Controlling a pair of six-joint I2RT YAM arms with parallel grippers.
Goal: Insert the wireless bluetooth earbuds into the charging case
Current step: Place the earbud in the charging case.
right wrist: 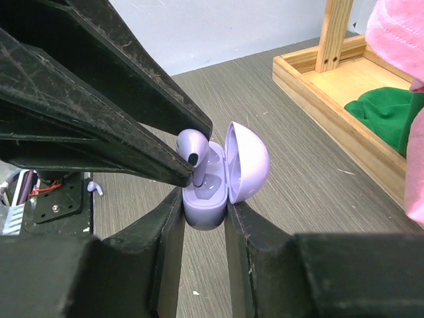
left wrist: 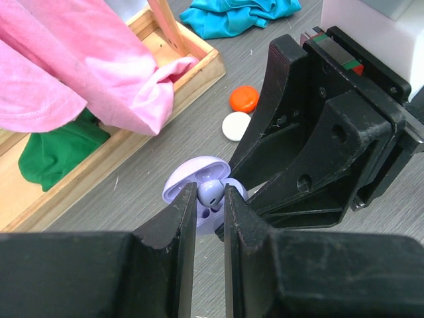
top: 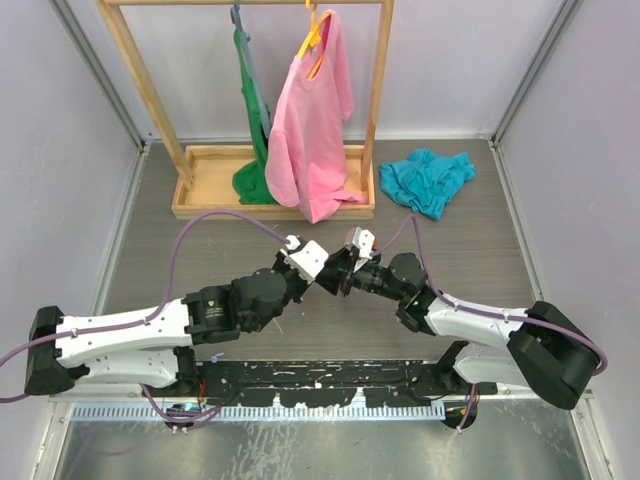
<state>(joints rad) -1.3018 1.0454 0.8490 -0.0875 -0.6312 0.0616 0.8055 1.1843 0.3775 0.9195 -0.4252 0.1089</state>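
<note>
Left wrist view: the left fingers (left wrist: pixel 191 205) are nearly shut, pinching one lilac bud (left wrist: pixel 212 192) at the mouth of the single open lilac case (left wrist: pixel 189 177). The right fingers (right wrist: pixel 173 215) are clamped tight on the case's base, its lid swung open. A second lilac bud (right wrist: pixel 95 187) lies on the surface (right wrist: pixel 298 179), well apart from the case. Two discs, one orange disc (left wrist: pixel 244 99) and one white disc (left wrist: pixel 236 126), sit just beside each other near the wooden tray (left wrist: pixel 99 156). Three cloths show: pink cloth (top: pixel 310 130), green cloth (top: pixel 252 120), teal cloth (top: pixel 428 180).
</note>
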